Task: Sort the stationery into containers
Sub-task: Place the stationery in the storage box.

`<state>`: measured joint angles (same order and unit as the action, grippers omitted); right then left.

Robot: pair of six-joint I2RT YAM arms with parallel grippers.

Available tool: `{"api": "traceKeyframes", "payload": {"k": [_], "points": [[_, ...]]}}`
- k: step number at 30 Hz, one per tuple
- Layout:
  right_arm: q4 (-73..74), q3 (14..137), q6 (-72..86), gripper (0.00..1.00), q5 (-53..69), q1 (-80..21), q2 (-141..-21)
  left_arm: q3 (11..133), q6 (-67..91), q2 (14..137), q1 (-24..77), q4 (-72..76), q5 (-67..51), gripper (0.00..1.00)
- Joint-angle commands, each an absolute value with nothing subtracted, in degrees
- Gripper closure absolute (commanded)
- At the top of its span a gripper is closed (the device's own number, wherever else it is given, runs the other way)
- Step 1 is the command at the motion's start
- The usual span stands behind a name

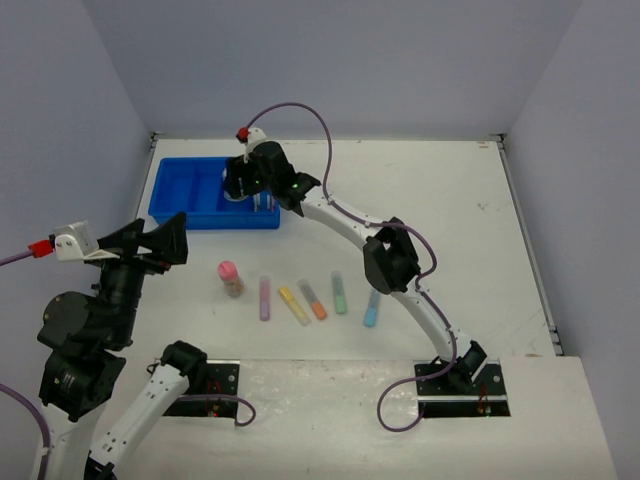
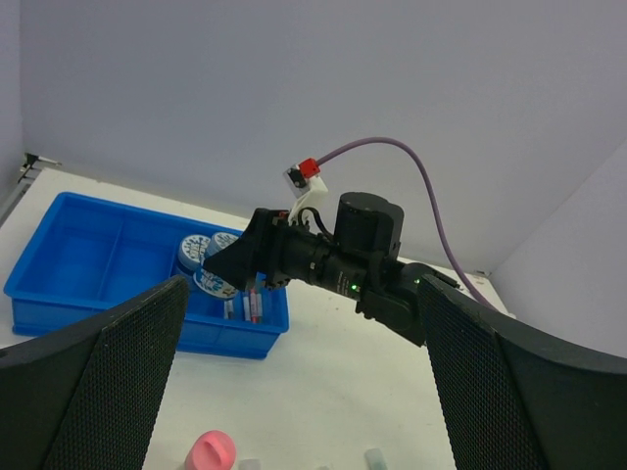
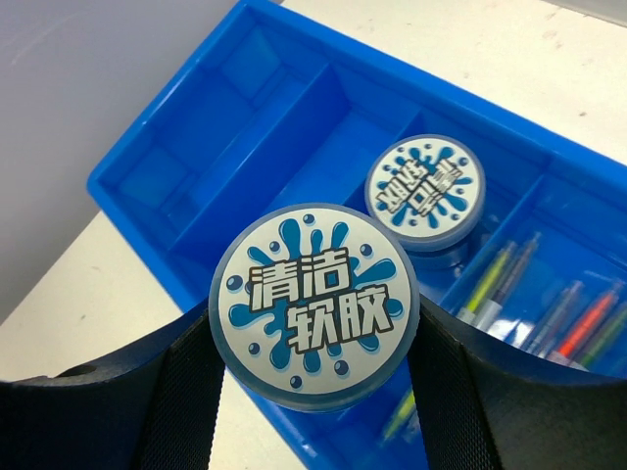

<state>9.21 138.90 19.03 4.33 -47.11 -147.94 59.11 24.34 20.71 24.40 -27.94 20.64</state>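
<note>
Rectangular blue plastic tray [image 1: 180,190] in the table's [image 1: 450,230] far-left corner (round blue tub [image 3: 426,188] inside); pastel marker sticks [image 1: 314,300] rowed before it.

Top view overlooks the table [image 1: 450,220]; the 2 wrist views share the blue tray [image 3: 225,147], right closest.

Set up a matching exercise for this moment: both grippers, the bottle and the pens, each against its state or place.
Column 1
1. right gripper
2. left gripper
3. bottle
4. pens

Column 2
A. lying in a compartment of the tray
B. open, holding nothing
C. shut on a tub
D. on the table, outside the tray

Pairs: 1-C, 2-B, 3-D, 4-A
</note>
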Motion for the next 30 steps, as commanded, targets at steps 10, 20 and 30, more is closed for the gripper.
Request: {"api": "traceKeyframes", "payload": {"k": [10,20,30], "points": [[5.28,142.12,25.59,0.9,8.78,-47.54,-148.1,61.96,21.96,20.65,24.17,-27.87,17.49,0.0],[6.0,143.2,25.93,0.7,8.7,-47.46,-148.82,62.99,20.58,19.14,24.17,-29.0,18.25,0.0],[6.14,143.34,25.93,0.33,8.71,-47.47,-148.8,63.27,19.06,18.88,24.17,-29.44,18.56,0.0]]}}
